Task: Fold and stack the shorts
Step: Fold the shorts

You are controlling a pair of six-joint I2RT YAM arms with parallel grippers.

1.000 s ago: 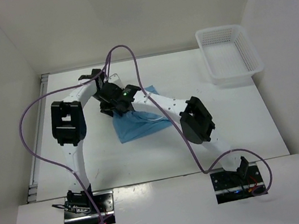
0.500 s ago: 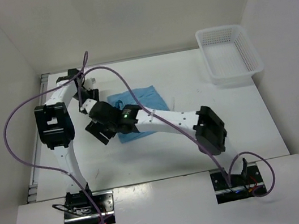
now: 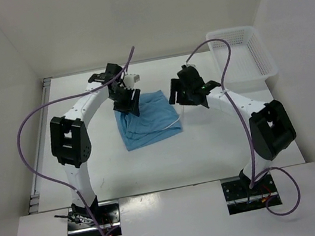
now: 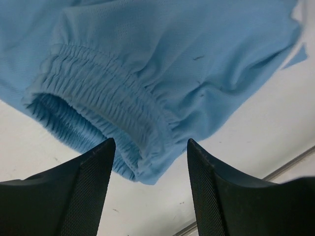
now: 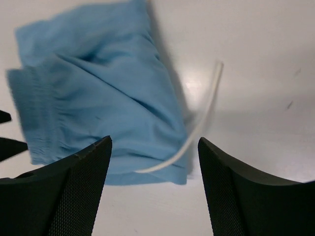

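– Left end effector [image 4: 147, 145] hangs over the shorts [image 3: 149, 119] with its jaws apart, right?

– Yes. Both fingers frame the end of the gathered waistband [image 4: 98, 83], and nothing is pinched between them. I cannot tell whether the tips touch the cloth.

– And the other one?

– Right end effector [image 3: 187, 93] hovers just off the shorts' right edge, jaws spread and empty.

– Where does the garment lie?

– On the bench [image 3: 222, 143], left of centre, between the two arms. It is a rumpled, roughly rectangular packet of sky-blue fabric. The elastic edge is on the left side and wrinkles run across the top layer. The white drawstring [image 5: 204, 114] trails off the right edge onto the bare surface.

– So which step is this?

– I judge it a pause between folds: cloth let go, neither side gripped, and the shape not yet neat or compact.

– What does the next move call for?

– Probably the left fingers closing on the waistband corner and catching every layer. The right would take the opposite hem, so that one half can be carried over the other. The loose cord should go inside, or it may drag.

– And stacking?

– Not begun, by the look of it. The white mesh basket [image 3: 248, 82] sits well apart at the far right, and I see no pile to stack on.
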